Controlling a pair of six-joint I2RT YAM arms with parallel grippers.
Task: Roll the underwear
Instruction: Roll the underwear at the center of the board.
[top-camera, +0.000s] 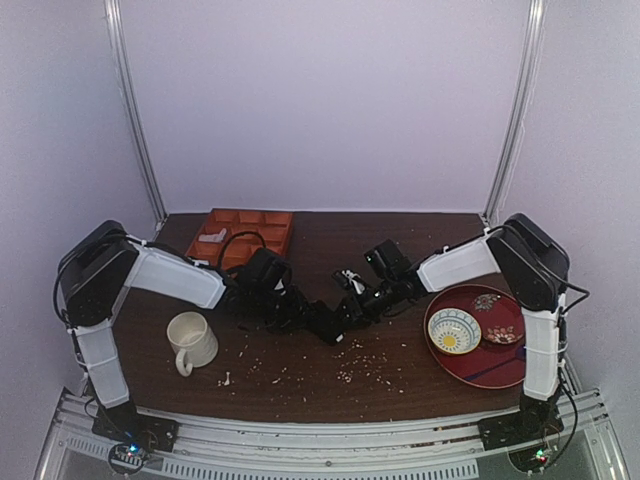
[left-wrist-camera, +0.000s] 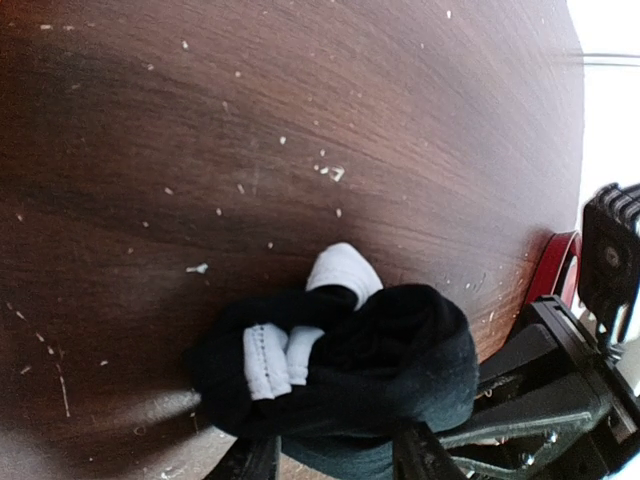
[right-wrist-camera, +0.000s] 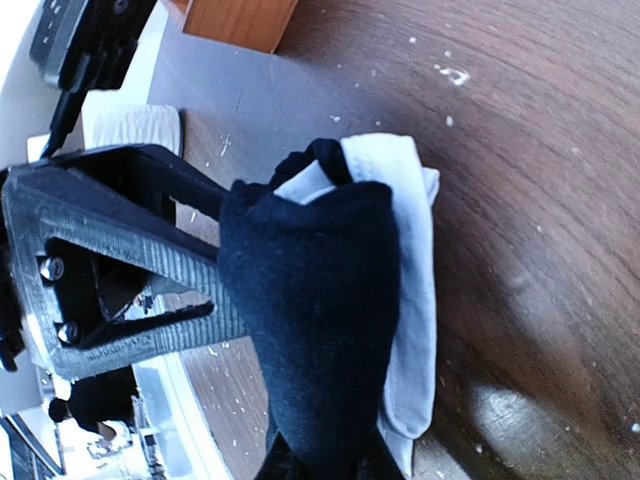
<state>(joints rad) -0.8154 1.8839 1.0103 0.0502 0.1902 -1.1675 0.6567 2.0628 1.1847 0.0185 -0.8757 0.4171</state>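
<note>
The underwear (top-camera: 326, 324) is a black bundle with white edging at mid-table, held between both arms. In the left wrist view the underwear (left-wrist-camera: 350, 370) is a rolled lump with white trim showing on its left and top. My left gripper (left-wrist-camera: 335, 458) has its fingers (left-wrist-camera: 250, 462) set wide on either side of the lump, pressing on it. In the right wrist view the underwear (right-wrist-camera: 320, 290) hangs as a dark fold with a white band on its right side, and my right gripper (right-wrist-camera: 320, 468) pinches its lower end. The two grippers, left (top-camera: 300, 312) and right (top-camera: 352, 304), nearly meet.
A white mug (top-camera: 192, 340) stands near the left arm. An orange compartment tray (top-camera: 255, 232) holding a small white cloth (top-camera: 212, 237) lies at the back. A red plate (top-camera: 500, 355) with a patterned bowl (top-camera: 454, 330) sits at the right. Crumbs (top-camera: 350, 370) dot the brown table.
</note>
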